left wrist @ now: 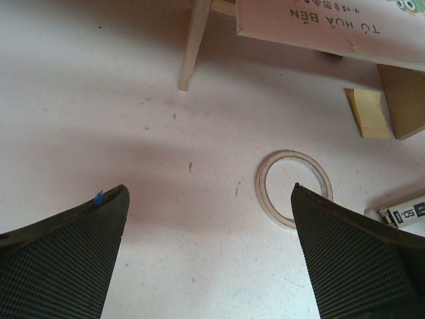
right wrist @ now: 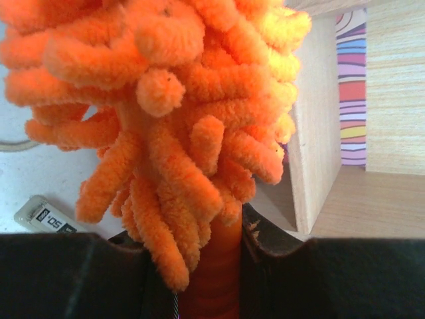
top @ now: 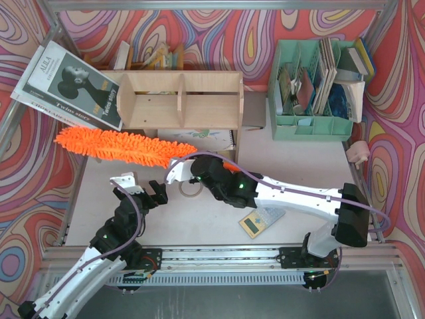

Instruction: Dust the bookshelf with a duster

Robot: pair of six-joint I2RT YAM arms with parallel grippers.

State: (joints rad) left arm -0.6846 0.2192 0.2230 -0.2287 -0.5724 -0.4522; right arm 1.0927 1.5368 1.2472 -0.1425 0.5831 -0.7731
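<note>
Right hand (right wrist: 212,262) is clamped on the stick of the duster (top: 119,147). Left hand (left wrist: 209,246) is spread wide, empty, above the tabletop (left wrist: 166,133) in front of the bookshelf (top: 179,100). The fluffy head is held low along the bookshelf's front. Dusting is judged barely begun, so the outstretched right arm must be raised onto the bookshelf's boards.

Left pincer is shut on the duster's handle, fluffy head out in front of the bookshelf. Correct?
Not the left. The right pincer is shut on the duster handle, as the right wrist view shows; the left pincer is open above the table. The head does sit in front of the bookshelf.
</note>
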